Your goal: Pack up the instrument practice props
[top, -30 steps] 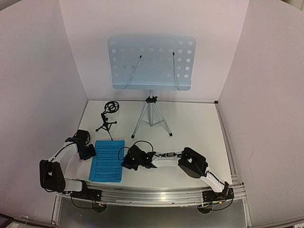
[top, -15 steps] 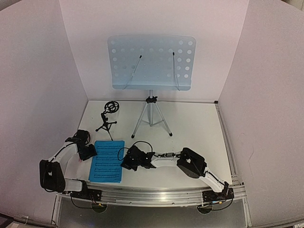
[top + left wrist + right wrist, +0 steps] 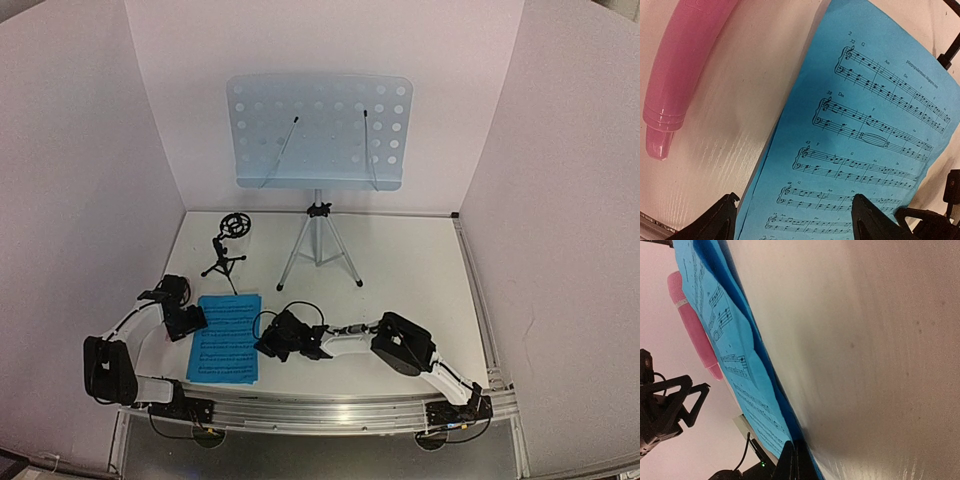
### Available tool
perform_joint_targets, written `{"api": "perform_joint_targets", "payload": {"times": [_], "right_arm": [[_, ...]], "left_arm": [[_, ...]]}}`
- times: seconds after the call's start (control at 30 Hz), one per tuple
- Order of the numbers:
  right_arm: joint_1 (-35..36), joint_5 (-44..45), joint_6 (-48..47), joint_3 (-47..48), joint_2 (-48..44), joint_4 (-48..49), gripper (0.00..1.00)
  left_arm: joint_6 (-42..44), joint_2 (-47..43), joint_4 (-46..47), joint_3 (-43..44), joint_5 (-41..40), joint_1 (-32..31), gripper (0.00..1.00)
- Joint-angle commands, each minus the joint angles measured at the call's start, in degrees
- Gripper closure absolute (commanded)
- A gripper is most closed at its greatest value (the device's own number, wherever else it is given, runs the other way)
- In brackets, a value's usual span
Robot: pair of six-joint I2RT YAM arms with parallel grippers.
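Bench (image 3: 410,270) carries pale perforated music stand (image 3: 318,130) far centre, blue sheet-music pages (image 3: 227,338) near left, black mic stand (image 3: 228,250) just beyond them, pink microphone (image 3: 682,65) lying left of the pages. Left fingers (image 3: 720,220) spread wide over the pages' left edge; right fingers (image 3: 792,462) pressed together at their right edge.

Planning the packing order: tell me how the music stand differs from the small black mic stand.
The music stand is far taller and wider than the mic stand. The music stand has silver legs and a pale perforated panel; the mic stand is all black. The music stand carries a broad panel on top, the mic stand a small ring. Both stand upright on tripods toward the back of the table.
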Motion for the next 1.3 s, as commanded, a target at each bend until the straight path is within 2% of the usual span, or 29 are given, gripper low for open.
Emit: {"api": "perform_joint_targets", "payload": {"times": [0.0,0.4,0.73,0.87,1.0,1.07,1.17,1.27], "right_arm": [[0.94,4.74,3.77,-2.10,-3.51,2.70,1.00],[1.76,5.07,7.54,-2.51,-2.31,3.70,1.00],[1.91,4.19,8.96,-3.19,-2.07,4.21,0.99],[1.91,3.62,9.93,-5.02,-3.37,4.24,0.80],[1.91,4.21,9.67,-6.98,-5.96,2.31,0.65],[1.91,3.88,7.51,-5.55,-7.30,-3.23,0.52],[1.92,3.19,2.93,-1.70,-8.28,-12.41,0.38],[1.84,2.41,2.21,0.23,-8.12,-18.18,0.26]], "left_arm": [[-1.28,0.29,1.11,-0.60,0.54,-0.11,0.19],[-5.82,0.83,6.36,-6.50,1.29,-0.67,0.16],[-6.21,0.80,9.02,-8.42,2.35,-0.92,0.20],[-6.35,0.42,8.58,-8.24,1.60,-0.98,0.20],[-6.33,0.01,6.48,-6.58,0.25,-0.97,0.20],[-6.22,-0.07,4.34,-5.11,-0.50,-0.95,0.20],[-6.20,-0.28,1.61,-3.35,-1.35,-0.96,0.20],[-6.40,-0.25,2.19,-3.95,-1.27,-1.02,0.20]]}}
